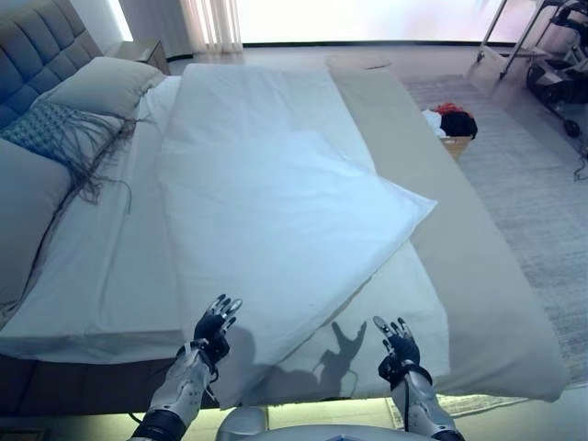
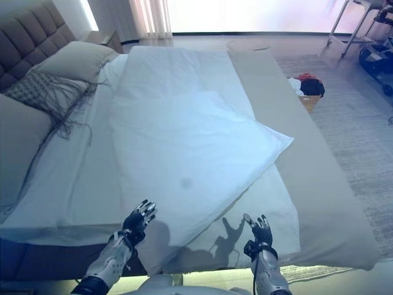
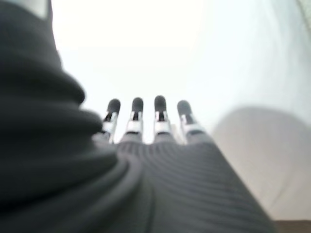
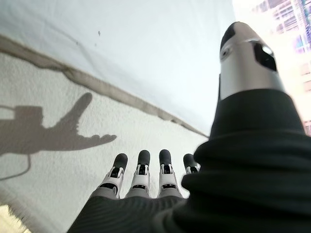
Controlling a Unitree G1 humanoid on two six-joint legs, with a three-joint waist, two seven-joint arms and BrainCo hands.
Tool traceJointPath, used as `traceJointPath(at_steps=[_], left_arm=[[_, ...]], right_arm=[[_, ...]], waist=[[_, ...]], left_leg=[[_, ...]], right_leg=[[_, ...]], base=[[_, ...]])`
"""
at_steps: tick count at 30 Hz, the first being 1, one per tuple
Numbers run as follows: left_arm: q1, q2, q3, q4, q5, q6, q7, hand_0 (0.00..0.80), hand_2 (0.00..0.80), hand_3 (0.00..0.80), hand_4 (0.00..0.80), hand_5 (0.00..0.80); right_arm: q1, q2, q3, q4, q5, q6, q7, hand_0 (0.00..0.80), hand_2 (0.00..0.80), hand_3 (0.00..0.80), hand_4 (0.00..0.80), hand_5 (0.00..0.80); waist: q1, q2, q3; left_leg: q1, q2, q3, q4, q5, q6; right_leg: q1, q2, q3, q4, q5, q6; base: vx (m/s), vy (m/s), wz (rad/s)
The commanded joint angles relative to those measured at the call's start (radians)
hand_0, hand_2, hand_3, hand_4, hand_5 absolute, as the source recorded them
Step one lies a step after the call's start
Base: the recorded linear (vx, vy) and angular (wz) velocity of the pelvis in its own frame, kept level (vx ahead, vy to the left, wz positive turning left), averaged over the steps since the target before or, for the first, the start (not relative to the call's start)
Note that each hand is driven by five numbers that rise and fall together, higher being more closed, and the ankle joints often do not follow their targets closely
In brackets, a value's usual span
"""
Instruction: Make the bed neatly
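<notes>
A white duvet (image 1: pixel 276 211) lies along the middle of the bed (image 1: pixel 496 303), its right corner folded into a point over the grey-beige cover. My left hand (image 1: pixel 215 329) hovers over the duvet's near edge with fingers (image 3: pixel 137 109) straight, holding nothing. My right hand (image 1: pixel 399 344) hangs open above the duvet's near right part, fingers (image 4: pixel 143 165) spread, nothing in it. Pillows (image 1: pixel 106 84) and a fringed cushion (image 1: pixel 55 133) lie at the head on the left.
A grey tufted headboard (image 1: pixel 41 46) stands at far left. A box of clothes (image 1: pixel 452 124) sits on the carpet right of the bed. A metal frame on wheels (image 1: pixel 542 55) stands at the back right. A nightstand (image 1: pixel 142 50) is by the window.
</notes>
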Motion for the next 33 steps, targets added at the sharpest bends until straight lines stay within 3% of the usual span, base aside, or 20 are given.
traceJointPath(at_steps=[1,5,6,8,9,11,12,14,15,17,21,25,30,31,33], left_arm=[[-0.001,0.008,0.020,-0.042,0.000,-0.054,0.004,0.000,0.000,0.000,0.000,0.000],[0.018,0.004,0.028,-0.017,0.028,-0.075,-0.025,0.000,0.000,0.000,0.000,0.000],[0.016,0.005,0.026,-0.018,0.031,-0.076,-0.030,0.000,0.000,0.000,0.000,0.000],[-0.012,0.010,0.024,-0.020,0.041,-0.062,-0.041,0.000,0.000,0.000,0.000,0.000],[-0.025,0.008,0.027,-0.023,0.045,-0.058,-0.045,0.000,0.000,0.000,0.000,0.000],[-0.054,0.004,0.009,-0.038,0.041,-0.060,-0.051,0.000,0.000,0.000,0.000,0.000],[-0.057,0.000,0.004,-0.033,0.054,-0.060,-0.043,0.000,0.000,0.000,0.000,0.000],[-0.054,0.004,-0.005,-0.019,0.056,-0.058,0.008,0.000,0.000,0.000,0.000,0.000],[-0.052,0.004,0.001,-0.018,0.045,-0.060,0.008,0.000,0.000,0.000,0.000,0.000],[-0.054,-0.001,0.016,-0.029,0.042,-0.059,0.009,0.000,0.000,0.000,0.000,0.000],[-0.061,-0.001,0.038,-0.015,0.024,-0.067,0.011,0.000,0.000,0.000,0.000,0.000],[-0.026,-0.027,0.053,-0.004,0.016,-0.072,0.000,0.000,0.000,0.000,0.000,0.000],[0.011,-0.034,0.057,-0.015,0.029,-0.070,0.004,0.000,0.000,0.000,0.000,0.000],[0.018,-0.034,0.062,-0.018,0.029,-0.072,0.003,0.000,0.000,0.000,0.000,0.000],[0.037,-0.028,0.075,-0.034,0.038,-0.080,0.005,0.000,0.000,0.000,0.000,0.000]], right_arm=[[-0.008,-0.016,0.011,-0.053,-0.031,-0.023,0.003,0.000,0.000,0.000,0.000,0.000],[-0.012,-0.024,0.009,-0.044,-0.036,0.012,0.003,0.000,0.000,0.000,0.000,0.000],[-0.004,-0.033,0.002,-0.045,-0.041,0.015,0.014,0.000,0.000,0.000,0.000,0.000],[0.003,-0.055,-0.017,-0.042,-0.028,0.006,0.030,0.000,0.000,0.000,0.000,0.000],[-0.006,-0.062,-0.024,-0.033,-0.024,0.007,0.034,0.000,0.000,0.000,0.000,0.000],[-0.039,-0.069,-0.053,0.021,-0.028,-0.018,0.032,0.000,0.000,0.000,0.000,0.000],[-0.037,-0.064,-0.065,0.023,-0.023,-0.024,0.029,0.000,0.000,0.000,0.000,0.000],[-0.024,-0.052,-0.071,-0.002,-0.017,-0.023,0.007,0.000,0.000,0.000,0.000,0.000],[-0.018,-0.049,-0.071,-0.007,-0.014,-0.033,0.011,0.000,0.000,0.000,0.000,0.000],[-0.013,-0.037,-0.068,-0.024,-0.028,-0.036,0.004,0.000,0.000,0.000,0.000,0.000],[-0.039,-0.050,-0.075,0.027,-0.021,-0.011,0.022,0.000,0.000,0.000,0.000,0.000],[-0.062,-0.054,-0.068,0.034,-0.017,0.001,0.016,0.000,0.000,0.000,0.000,0.000],[-0.043,-0.059,-0.107,0.035,0.014,0.004,0.001,0.000,0.000,0.000,0.000,0.000],[-0.044,-0.059,-0.113,0.042,0.025,0.004,0.009,0.000,0.000,0.000,0.000,0.000],[-0.059,-0.063,-0.125,0.062,0.078,0.021,0.039,0.000,0.000,0.000,0.000,0.000]], waist=[[0.019,0.012,-0.047],[0.019,0.016,-0.047],[0.013,0.017,-0.046],[-0.008,0.003,-0.040],[-0.010,-0.002,-0.037],[-0.001,-0.002,-0.027],[0.001,-0.006,-0.029],[-0.026,0.013,-0.025],[-0.037,0.019,-0.019],[-0.056,0.030,-0.011],[-0.062,0.024,-0.011],[-0.039,0.012,-0.015],[-0.036,0.007,-0.020],[-0.032,0.007,-0.020],[-0.013,0.008,-0.019]], left_leg=[[-0.099,0.005,-0.059,-0.003,0.094,0.064],[-0.083,0.020,-0.057,-0.061,0.135,0.047],[-0.083,0.028,-0.041,-0.064,0.144,0.036],[-0.120,0.035,0.020,0.053,0.100,0.027],[-0.132,0.035,0.021,0.080,0.085,0.030],[-0.149,0.022,0.048,0.092,0.051,0.064],[-0.142,0.006,0.048,0.094,0.036,0.082],[-0.067,-0.004,0.038,0.056,0.019,0.105],[-0.038,-0.006,0.035,0.042,0.017,0.108],[0.019,0.003,0.018,0.007,0.026,0.090],[0.051,0.028,0.013,-0.012,0.017,0.061],[0.041,0.052,0.008,-0.015,0.061,0.029],[0.041,0.043,-0.019,-0.015,0.043,0.033],[0.042,0.044,-0.031,-0.014,0.041,0.033],[0.047,0.052,-0.108,-0.018,0.041,0.026]], right_leg=[[0.085,-0.002,-0.032,0.020,0.217,0.018],[0.075,0.018,-0.042,0.008,0.221,0.025],[0.083,0.021,-0.044,-0.001,0.219,0.024],[0.077,0.009,-0.050,0.003,0.232,0.021],[0.072,0.001,-0.046,0.013,0.232,0.019],[0.095,-0.022,-0.054,0.109,0.240,0.018],[0.090,-0.039,-0.051,0.188,0.292,0.026],[-0.044,-0.045,-0.033,0.384,0.332,0.024],[-0.093,-0.045,-0.030,0.389,0.330,0.016],[-0.141,-0.023,-0.042,0.275,0.294,-0.008],[-0.132,-0.004,-0.059,0.083,0.275,-0.003],[-0.062,0.024,-0.071,-0.003,0.261,0.002],[-0.042,0.024,-0.065,-0.018,0.245,0.009],[-0.041,0.023,-0.059,-0.021,0.243,0.009],[-0.038,0.024,-0.031,-0.029,0.224,0.010]], base=[[-0.033,-0.041,-0.02],[0.001,-0.011,0.00],[0.001,0.061,0.13],[-0.074,0.068,0.20],[-0.076,0.131,0.42],[0.013,0.169,0.58],[0.080,0.160,0.37],[0.101,0.163,0.09],[0.098,0.084,-0.02],[0.116,-0.065,0.09],[0.103,-0.143,0.10],[0.060,-0.094,0.02],[0.062,0.011,-0.11],[0.080,0.034,-0.07],[0.083,0.046,-0.16]])
